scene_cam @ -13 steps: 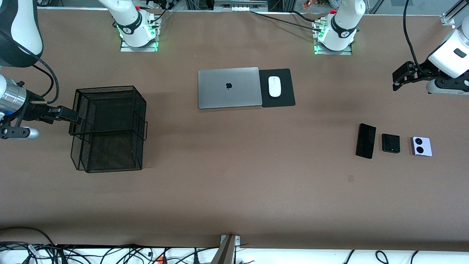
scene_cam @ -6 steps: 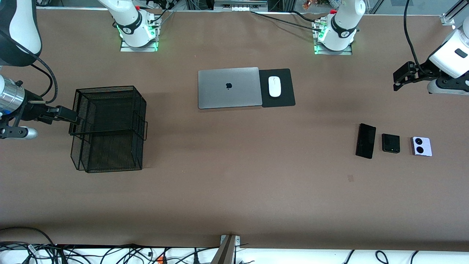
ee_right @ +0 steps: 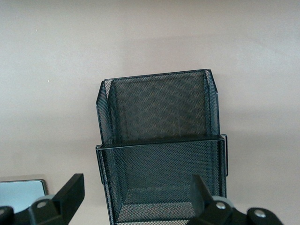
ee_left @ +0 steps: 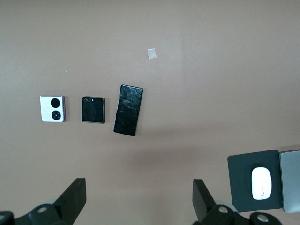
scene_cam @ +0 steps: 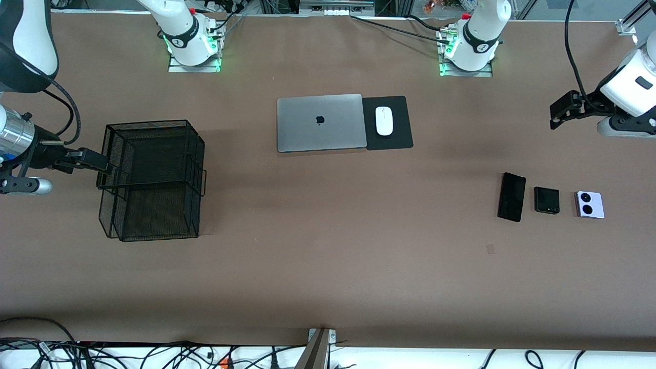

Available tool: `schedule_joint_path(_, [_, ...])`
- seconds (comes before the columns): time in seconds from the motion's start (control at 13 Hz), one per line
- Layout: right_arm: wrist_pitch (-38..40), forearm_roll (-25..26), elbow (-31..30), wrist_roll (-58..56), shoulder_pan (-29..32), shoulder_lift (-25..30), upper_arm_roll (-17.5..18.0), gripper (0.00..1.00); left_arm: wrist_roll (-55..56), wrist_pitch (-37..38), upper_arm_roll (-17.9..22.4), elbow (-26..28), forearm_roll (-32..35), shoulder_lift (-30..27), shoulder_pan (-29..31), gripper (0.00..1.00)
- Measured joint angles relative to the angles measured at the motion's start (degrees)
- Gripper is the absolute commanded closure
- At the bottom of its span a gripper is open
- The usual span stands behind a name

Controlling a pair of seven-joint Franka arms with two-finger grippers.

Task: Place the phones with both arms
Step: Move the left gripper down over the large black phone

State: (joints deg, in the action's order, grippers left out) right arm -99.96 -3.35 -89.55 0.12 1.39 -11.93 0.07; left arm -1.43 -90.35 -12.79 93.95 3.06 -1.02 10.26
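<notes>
1. The 3 phones lie in 1 row on the desk (scene_cam: 328, 266), at the left arm's end: the slab (scene_cam: 511, 197), the flip phone (scene_cam: 546, 200) and the lilac phone (scene_cam: 590, 204). They are near each other but not touching.
2. The left gripper (scene_cam: 559, 109) hangs above the desk at this same end, over a bare part that is farther from the front camera than the row. Its jaws stand wide and hold nothing. In the left wrist view all 3 phones are seen below it, with both fingers (ee_left: 70, 202) apart.
3. The slab has its long axis across the line of the row, so the jaws can close over its narrow width, I think.
4. The right gripper (scene_cam: 89, 160) is at the right arm's end, beside the top rim of the basket (scene_cam: 154, 179). It is also wide and empty, and this arm waits.
5. The left arm is clearly nearer to the phones. The basket is well apart from them, so I judge that a phone must travel along the whole desk.
6. The laptop (scene_cam: 319, 122) and the mouse (scene_cam: 384, 121) lie between both ends, and no phone is yet lifted.
</notes>
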Motion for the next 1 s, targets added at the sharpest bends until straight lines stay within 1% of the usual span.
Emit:
schedule_joint_path(0.23, [0.0,0.0,0.0,0.0,0.0,0.0,0.0,0.00,-5.0,-1.4,-0.1,0.1,3.5,2.9,0.0,0.00])
schedule_joint_path(0.69, [0.8,0.1,0.0,0.0,0.2,0.0,-0.9,0.00,-14.0,-7.1,0.1,0.2,3.9,11.1,1.6,0.00])
schedule_joint_path(1.0, [1.4,0.1,0.0,0.0,0.2,0.0,-0.9,0.00,-15.5,-12.8,0.1,0.2,3.9,17.6,2.2,0.00])
